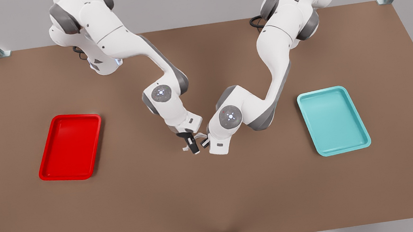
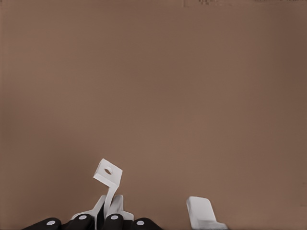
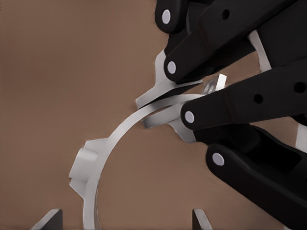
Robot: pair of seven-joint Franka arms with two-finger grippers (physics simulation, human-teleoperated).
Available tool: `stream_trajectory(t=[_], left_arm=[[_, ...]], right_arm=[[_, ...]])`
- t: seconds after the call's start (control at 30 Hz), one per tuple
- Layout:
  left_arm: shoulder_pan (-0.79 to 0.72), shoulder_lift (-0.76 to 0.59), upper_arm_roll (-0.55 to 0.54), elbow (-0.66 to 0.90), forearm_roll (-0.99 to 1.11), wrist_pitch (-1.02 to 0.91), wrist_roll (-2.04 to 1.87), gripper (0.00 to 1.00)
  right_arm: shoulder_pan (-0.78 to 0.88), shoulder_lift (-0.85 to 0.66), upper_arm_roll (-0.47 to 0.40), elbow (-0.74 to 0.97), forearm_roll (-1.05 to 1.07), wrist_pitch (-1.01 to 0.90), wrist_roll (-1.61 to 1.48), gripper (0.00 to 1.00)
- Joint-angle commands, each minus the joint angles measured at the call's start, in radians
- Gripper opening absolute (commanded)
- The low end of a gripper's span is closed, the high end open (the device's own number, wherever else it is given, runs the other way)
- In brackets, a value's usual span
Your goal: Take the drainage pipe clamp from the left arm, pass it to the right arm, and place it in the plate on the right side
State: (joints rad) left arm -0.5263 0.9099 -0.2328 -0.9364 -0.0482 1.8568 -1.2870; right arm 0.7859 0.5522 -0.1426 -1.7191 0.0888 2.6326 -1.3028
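**White clamp bridges both hands; the right has yet to close**

The clamp (image 3: pixel 110 139) is off the surface (image 1: pixel 218 202), pinched at one end by the left hand (image 3: pixel 192 103), which is clenched on the band just inside its tab. From that grip the arc sweeps out and away, straight toward the right hand (image 3: pixel 123 220). The right hand is released: its two fingertips (image 3: pixel 48 221) stand apart with the free part of the arc passing between them, nearer one finger than the other. In the front view the two hands meet almost tip to tip at mid-surface, the right one on that view's left.

The handover seems to hinge on this alignment. The band lies edge-on across the right hand's gap, so closing should catch the thin arc rather than the tab. Because it sits off-centre, one finger would likely touch first and nudge it. The plate (image 1: pixel 70 146) lies well off to the right hand's outer side, away from the left hand.
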Motion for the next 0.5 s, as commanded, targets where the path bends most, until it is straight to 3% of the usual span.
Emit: stream_trajectory(t=[0.0, 0.03, 0.07, 0.13, 0.17, 0.23, 0.27, 0.3, 0.47], left_arm=[[0.0, -0.002, 0.0, 0.001, -0.001, 0.004, -0.075, 0.21], [0.0, -0.002, 0.0, 0.001, -0.001, 0.004, -0.075, 0.21], [0.0, -0.002, 0.0, 0.001, -0.001, 0.004, -0.075, 0.21], [0.0, -0.002, 0.0, 0.001, -0.001, 0.004, -0.075, 0.21], [0.0, -0.002, 0.0, 0.001, -0.001, 0.004, -0.074, 0.21], [0.008, -0.002, 0.0, -0.001, -0.002, 0.004, -0.066, 0.21], [0.011, -0.002, -0.002, -0.001, -0.004, 0.004, -0.064, 0.5], [0.011, -0.003, -0.002, 0.001, -0.004, 0.004, -0.063, 1.0], [0.012, -0.003, -0.002, -0.001, -0.004, 0.005, -0.061, 1.0]], right_arm=[[0.001, 0.014, 0.0, 0.01, 0.002, 0.014, -0.187, 0.99], [0.001, 0.014, 0.0, 0.01, 0.002, 0.014, -0.187, 0.93], [0.003, 0.014, 0.0, 0.01, 0.002, 0.014, -0.187, 0.75], [0.004, 0.014, -0.002, 0.012, 0.002, 0.012, -0.187, 0.27], [0.006, 0.014, -0.002, 0.012, 0.002, 0.012, -0.187, 0.21], [0.004, 0.014, -0.002, 0.016, 0.002, 0.012, -0.187, 0.21], [0.004, 0.014, -0.002, 0.018, 0.002, 0.012, -0.185, 0.21], [0.003, 0.015, -0.002, 0.021, -0.006, 0.012, -0.188, 0.21], [-0.002, 0.015, -0.002, 0.024, -0.001, 0.012, -0.187, 0.21]])
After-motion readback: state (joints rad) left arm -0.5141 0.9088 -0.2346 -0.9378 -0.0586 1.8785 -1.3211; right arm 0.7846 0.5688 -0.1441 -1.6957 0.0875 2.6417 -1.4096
